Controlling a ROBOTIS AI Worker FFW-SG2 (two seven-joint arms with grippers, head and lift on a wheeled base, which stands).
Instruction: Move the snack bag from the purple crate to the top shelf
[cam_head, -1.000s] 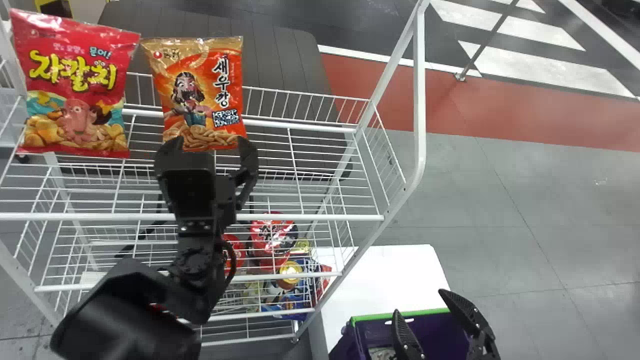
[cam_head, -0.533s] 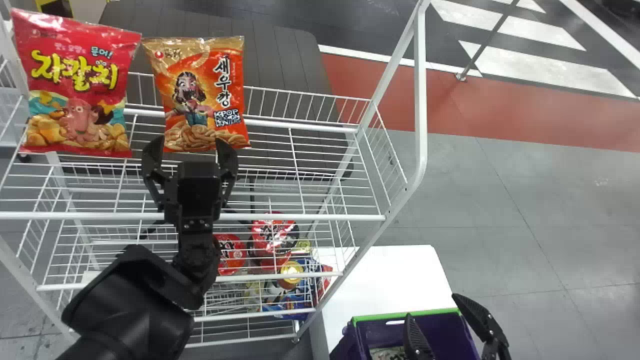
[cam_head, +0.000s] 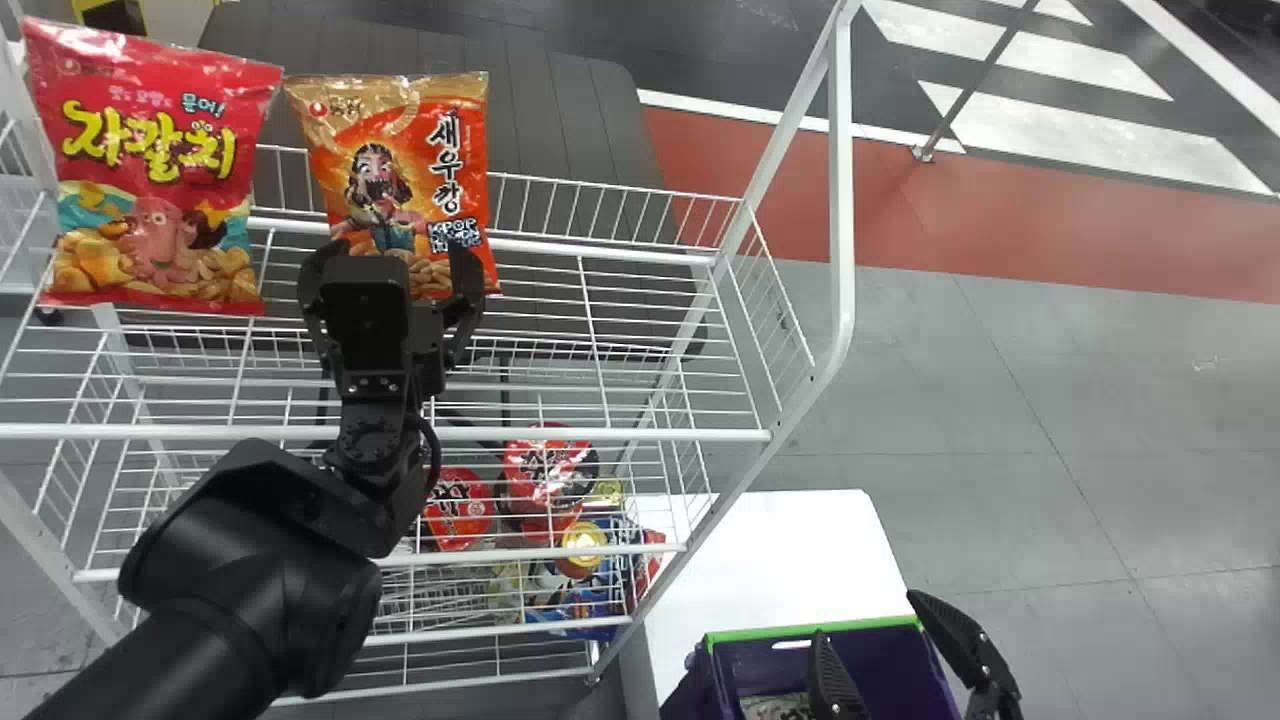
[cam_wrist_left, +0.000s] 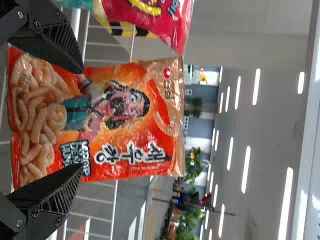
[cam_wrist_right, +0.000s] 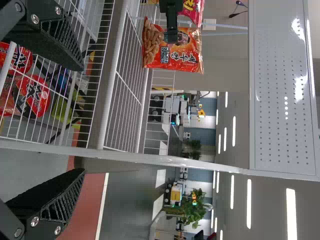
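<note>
While your left hand (cam_head: 394, 250) and right hand (cam_head: 869, 618) gape empty, the orange bag (cam_head: 420, 150) stands at ten o'clock on the top shelf (cam_head: 620, 252); likely light and crushable, so pinch its sides softly.

And there's the left gripper (cam_head: 396, 250), fingers spread across the lower part of the orange snack bag (cam_head: 440, 150) — upright on the top shelf (cam_head: 600, 435), just beside the red bag (cam_head: 150, 235)! Down at the lower right, the right gripper (cam_head: 868, 618) hangs open — over the purple crate (cam_head: 760, 633), a packet (cam_head: 775, 706) inside.
</note>
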